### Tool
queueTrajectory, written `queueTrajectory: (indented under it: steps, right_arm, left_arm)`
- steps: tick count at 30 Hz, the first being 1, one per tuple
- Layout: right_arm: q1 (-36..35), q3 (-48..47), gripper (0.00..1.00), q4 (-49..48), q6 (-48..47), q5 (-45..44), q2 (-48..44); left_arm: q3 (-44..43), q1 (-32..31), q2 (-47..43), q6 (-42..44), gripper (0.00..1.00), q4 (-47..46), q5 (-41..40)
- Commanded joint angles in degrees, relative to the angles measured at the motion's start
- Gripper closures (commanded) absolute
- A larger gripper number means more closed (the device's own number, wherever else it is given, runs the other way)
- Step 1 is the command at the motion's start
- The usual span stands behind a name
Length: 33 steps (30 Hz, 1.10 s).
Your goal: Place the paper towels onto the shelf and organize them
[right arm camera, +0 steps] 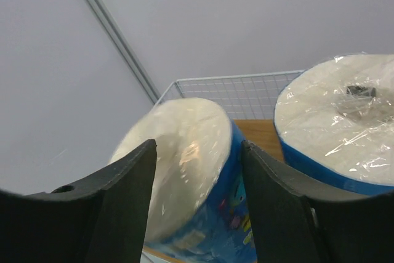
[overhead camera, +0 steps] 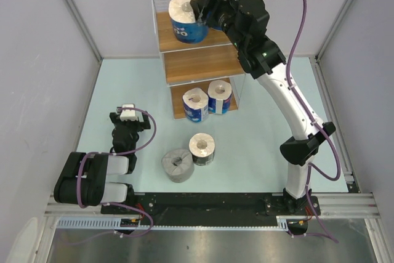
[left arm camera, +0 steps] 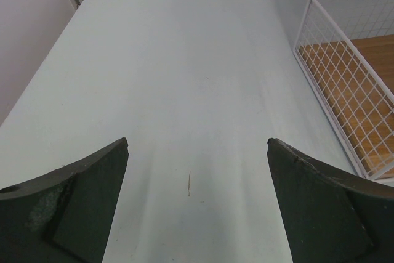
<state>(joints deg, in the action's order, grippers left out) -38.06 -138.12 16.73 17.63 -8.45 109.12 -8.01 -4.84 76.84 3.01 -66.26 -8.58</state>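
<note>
The shelf (overhead camera: 203,63) stands at the back of the table. My right gripper (overhead camera: 200,9) is at its top board, jaws apart on either side of a blue-wrapped paper towel roll (overhead camera: 186,18). In the right wrist view that roll (right arm camera: 197,170) is tilted and blurred between my open fingers, gripper (right arm camera: 198,146), while a second blue roll (right arm camera: 341,115) stands sharp beside it. Two more blue rolls (overhead camera: 196,104) (overhead camera: 220,97) sit on the bottom board. A dark-wrapped roll (overhead camera: 202,148) and a grey-wrapped roll (overhead camera: 177,164) stand on the table. My left gripper (overhead camera: 128,114) (left arm camera: 197,146) is open and empty.
The shelf's white wire side and a wooden board (left arm camera: 363,90) show at the right of the left wrist view. The middle board of the shelf holds nothing. Grey walls close in the pale table (overhead camera: 123,84) on three sides.
</note>
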Motion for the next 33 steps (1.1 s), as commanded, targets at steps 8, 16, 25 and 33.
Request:
queueTrajectory:
  steps: [8,16,25,33]
  right_arm:
    - [-0.3,4.5,0.25,-6.6,-1.3,3.2,-10.8]
    - [-10.9,39.9,0.24,-8.1,-5.9,-7.0,-34.0]
    - [-25.6,76.2,0.16,3.3,10.1,-27.9,-41.2]
    - [-25.7,83.4,0.08,1.8,20.6,-25.8,-36.3]
  left_arm:
    - [-1.6,0.4,-0.1,-0.5,0.00,-1.9,1.1]
    - [-1.6,0.4,-0.1,-0.5,0.00,-1.9,1.1]
    - [-1.6,0.4,-0.1,-0.5,0.00,-1.8,1.1]
    - [-1.6,0.4,-0.1,-0.5,0.00,-1.9,1.1]
